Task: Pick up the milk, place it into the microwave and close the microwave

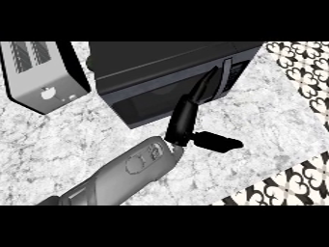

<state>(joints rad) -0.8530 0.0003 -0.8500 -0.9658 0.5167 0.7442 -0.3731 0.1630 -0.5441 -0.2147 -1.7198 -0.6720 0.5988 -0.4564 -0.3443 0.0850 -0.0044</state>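
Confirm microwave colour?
The microwave is black or very dark grey, shown best in the head view.

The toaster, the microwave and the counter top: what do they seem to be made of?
Silver slotted toaster: probably brushed metal, pale grey sheen. Black box-shaped microwave: looks like dark painted metal or plastic, dull gloss. Grey-white counter top: mottled speckling suggests polished stone, perhaps marble or granite.

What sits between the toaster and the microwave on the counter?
Nothing: the head view shows only a narrow strip of bare counter between the toaster and the microwave.
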